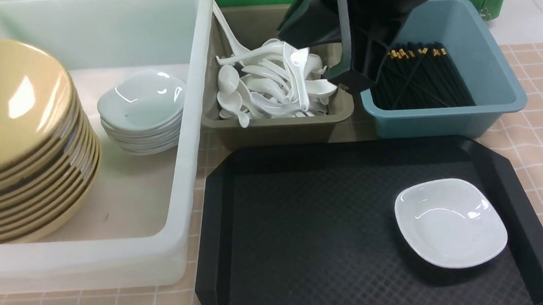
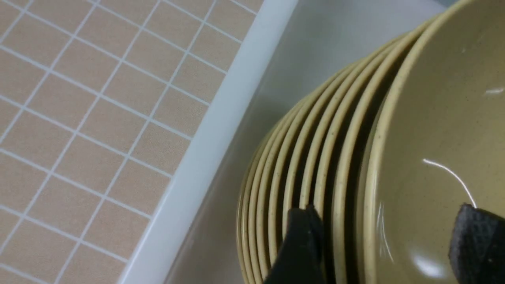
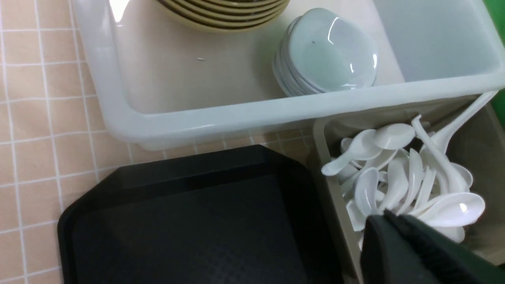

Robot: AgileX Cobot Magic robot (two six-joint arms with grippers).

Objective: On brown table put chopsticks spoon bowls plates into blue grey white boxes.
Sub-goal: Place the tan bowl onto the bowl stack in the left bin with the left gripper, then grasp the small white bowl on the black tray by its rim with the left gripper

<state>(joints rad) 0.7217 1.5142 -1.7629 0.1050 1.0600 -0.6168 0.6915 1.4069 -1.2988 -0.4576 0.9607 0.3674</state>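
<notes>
While right arm (image 1: 372,19) overhangs grey bin (image 1: 275,128), plate (image 1: 450,221) alone on black tray (image 1: 304,226).

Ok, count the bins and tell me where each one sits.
3: white tub at left, olive-grey bin behind the black tray in the middle, teal-blue bin to its right. None seems hidden.

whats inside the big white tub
The white tub holds a stack of yellow bowls at its left and a smaller stack of white plates beside it. Lower dishes show only rims; the floor under both stacks is covered.
</notes>
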